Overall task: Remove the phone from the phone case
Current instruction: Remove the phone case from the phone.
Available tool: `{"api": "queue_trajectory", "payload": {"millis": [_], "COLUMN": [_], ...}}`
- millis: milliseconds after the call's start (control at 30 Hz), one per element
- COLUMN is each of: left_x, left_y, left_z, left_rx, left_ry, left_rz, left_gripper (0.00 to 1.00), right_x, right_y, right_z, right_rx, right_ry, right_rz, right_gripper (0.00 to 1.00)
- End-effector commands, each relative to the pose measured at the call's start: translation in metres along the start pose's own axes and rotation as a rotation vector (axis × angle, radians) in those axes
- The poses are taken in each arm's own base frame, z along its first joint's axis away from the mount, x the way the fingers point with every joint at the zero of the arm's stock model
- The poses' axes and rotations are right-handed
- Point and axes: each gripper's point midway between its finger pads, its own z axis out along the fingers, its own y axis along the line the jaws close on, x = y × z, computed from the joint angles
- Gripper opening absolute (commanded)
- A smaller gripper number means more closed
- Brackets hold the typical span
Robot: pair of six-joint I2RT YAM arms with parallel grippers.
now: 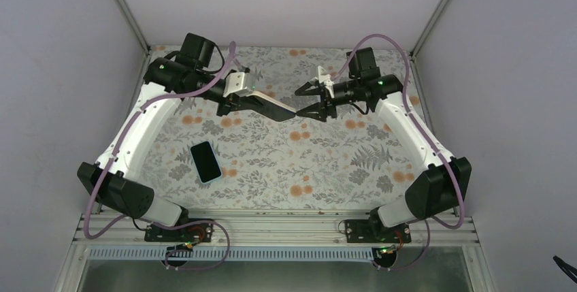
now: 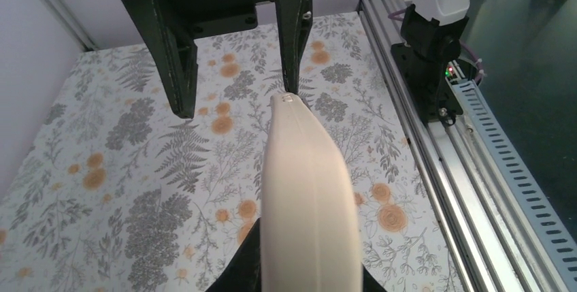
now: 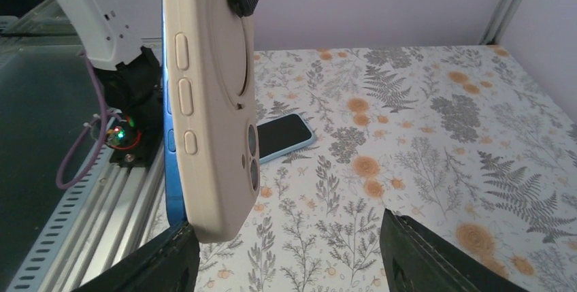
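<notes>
The phone [image 3: 173,190] sits partly out of the case [image 3: 211,101]; a strip of its blue edge shows along the case's side in the right wrist view. The pair is up in the air over the middle of the table [image 1: 326,163], held out sloping down toward my right gripper. My left gripper [image 1: 235,103] is clamped tight on one end of it.

My right gripper [image 1: 299,103] stands wide, holding nothing, with the free end of the case between its fingers. That end lies close against one finger [image 2: 292,47] and well off the other. I cannot tell whether it touches.

So I judge the removal has started: the phone's side with its buttons is already out of the case, one arm bracing and the other arriving. Next I would want the right fingers to catch the soft rim at that corner alone, not pinch case and phone together, then bend it back while the left holds firm. The risk is the phone slipping free and dropping.

A second phone [image 1: 205,161] lies screen-up, nearer the left base.
</notes>
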Motion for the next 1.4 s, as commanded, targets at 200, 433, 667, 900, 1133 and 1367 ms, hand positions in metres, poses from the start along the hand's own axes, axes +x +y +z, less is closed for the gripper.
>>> {"api": "queue_trajectory", "payload": {"millis": [200,433,667,900,1133,1367], "left_x": [-0.048,-0.058,-0.061,-0.064,-0.071,-0.070], "left_y": [-0.040,-0.046,-0.050,-0.054,-0.053,-0.035], "left_z": [-0.015,-0.021,-0.022,-0.025,-0.028,-0.032], "left_rx": [0.141,0.176,0.201,0.211,0.232,0.198], "left_ry": [-0.196,-0.263,-0.303,-0.329,-0.379,-0.388], "left_rz": [0.093,0.092,0.072,0.072,0.058,0.078], "left_gripper": [0.02,0.02,0.02,0.02,0.02,0.02], "right_x": [-0.027,-0.037,-0.046,-0.048,-0.051,-0.061], "right_y": [-0.075,-0.106,-0.121,-0.129,-0.129,-0.073], "right_z": [-0.011,-0.018,-0.025,-0.027,-0.017,0.032], "right_rx": [0.361,0.504,0.581,0.620,0.592,0.270], "right_ry": [-0.004,-0.007,-0.021,-0.019,-0.025,-0.056], "right_rz": [-0.077,-0.072,-0.095,-0.115,-0.124,-0.149], "right_gripper": [0.66,0.66,0.66,0.66,0.67,0.70]}}
